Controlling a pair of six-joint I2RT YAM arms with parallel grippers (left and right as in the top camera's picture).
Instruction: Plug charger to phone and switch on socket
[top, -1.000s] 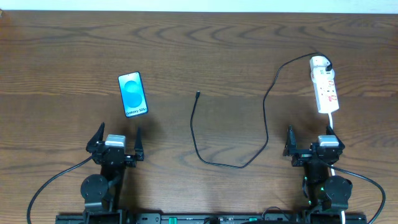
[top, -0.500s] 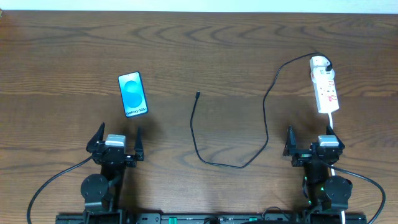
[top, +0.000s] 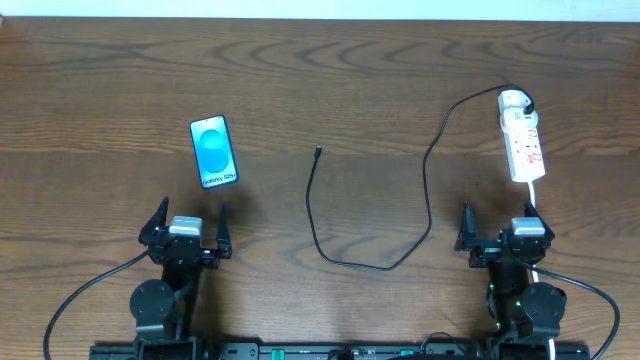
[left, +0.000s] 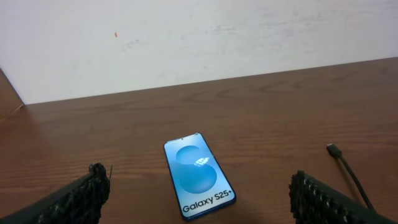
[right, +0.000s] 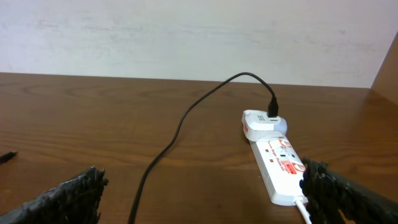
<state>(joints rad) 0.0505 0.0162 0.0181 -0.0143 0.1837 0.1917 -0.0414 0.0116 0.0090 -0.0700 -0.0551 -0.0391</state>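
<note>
both arms sit at the near edge of the table (top: 350, 80), left jaws and right jaws spread wide, nothing held. the white cord (top: 533, 195) of the socket (top: 524, 145) runs close past the right jaws; a sweep to that side could snag it and drag the light strip askew.

straight ahead of the left jaws, near, the phone (left: 199, 176) lies flat, screen up, its lettered end toward them. unbraced, it will likely skate on the wood when a plug is pushed at it.

between the two arms the charger (top: 309, 200) loops near, then runs out to its tip (top: 318, 151), which lies beyond and right of the left jaws, well apart from the phone. the tip is small and flat on the table: the jaws may scrape wood, miss it, or take it skewed, so that it meets the port crooked. pulling it across could also tug the loop.

ahead of the right jaws lies the socket, the charger's other end plugged in at its far, rounded end. a sideways press on a switch may shove the strip rather than click it.

open wood surrounds everything: a broad bare stretch between phone and tip, more beyond the phone. the socket's far end lies near the far edge, where the wall (left: 186, 37) stands behind the table.
</note>
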